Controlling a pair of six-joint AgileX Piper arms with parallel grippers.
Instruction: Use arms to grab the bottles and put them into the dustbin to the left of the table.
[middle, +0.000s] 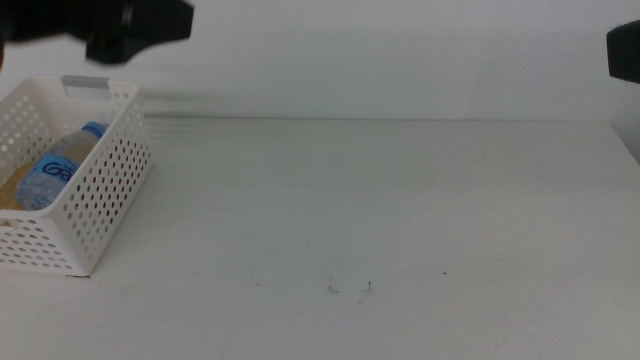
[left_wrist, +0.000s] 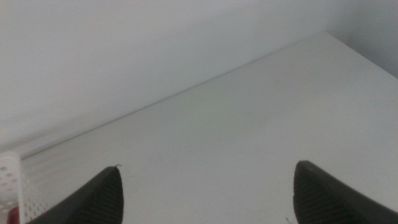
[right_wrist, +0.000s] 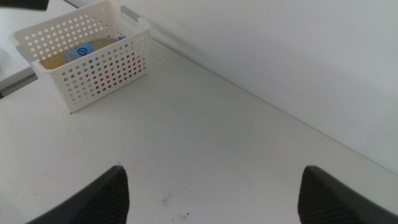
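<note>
Middle view: the white dustbin (middle: 95, 190) sits at the left edge of the white surface (middle: 400, 210), the blue-capped water bottle (middle: 58, 166) lying inside beside a sliver of yellow; the left arm (middle: 135, 28) hangs blurred above the bin, the right arm (middle: 624, 50) at the far right edge. Left wrist view: the left claw (left_wrist: 205, 193) is released, jaws wide apart over bare surface, a corner of the bin in sight. Right wrist view: the right claw (right_wrist: 211, 193) is likewise released, well apart from the bin, where red shows through the perforations

The water bottle (middle: 57, 166) in the basket (middle: 105, 190) has a blue label; its print is unreadable.
</note>
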